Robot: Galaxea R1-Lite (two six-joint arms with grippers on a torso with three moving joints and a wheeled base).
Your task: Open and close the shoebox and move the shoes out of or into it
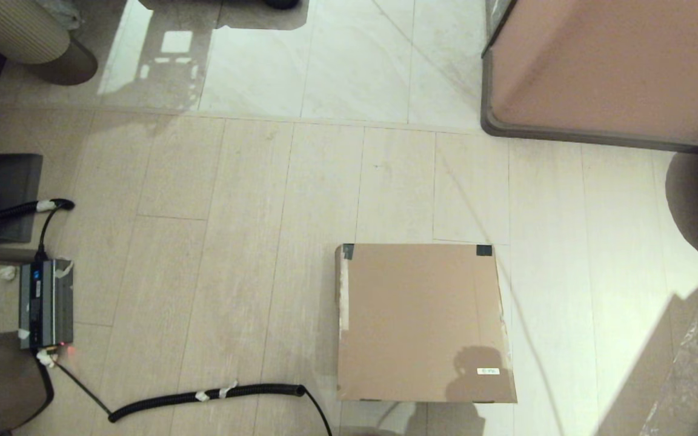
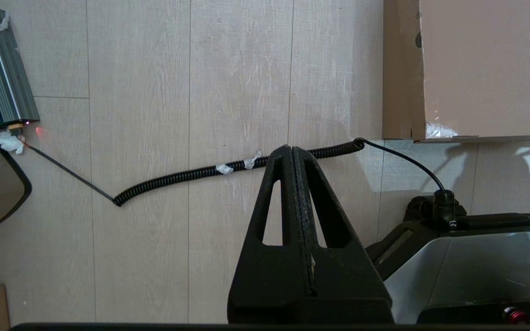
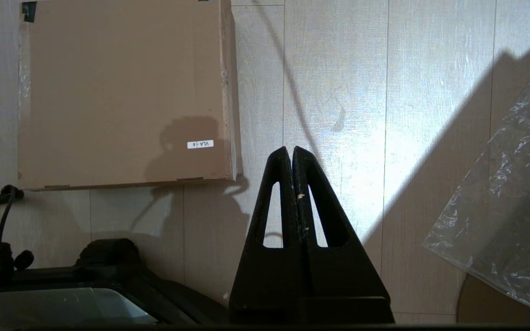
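The brown cardboard shoebox (image 1: pixel 422 321) lies on the floor just ahead of me with its lid down flat, dark tape at its two far corners and a small white label near its front right corner. The shoes are out of view. Neither arm shows in the head view. My left gripper (image 2: pixel 291 148) is shut and empty, hanging above the floor to the left of the shoebox (image 2: pixel 486 69). My right gripper (image 3: pixel 291 149) is also shut and empty, to the right of the shoebox (image 3: pixel 122 92) near its front edge.
A coiled black cable (image 1: pixel 203 396) runs across the floor from a grey power unit (image 1: pixel 46 303) at the left to my base. A large pinkish-brown furniture block with a grey rim (image 1: pixel 609 66) stands at the far right. Clear plastic sheeting (image 3: pixel 513 207) lies at the right.
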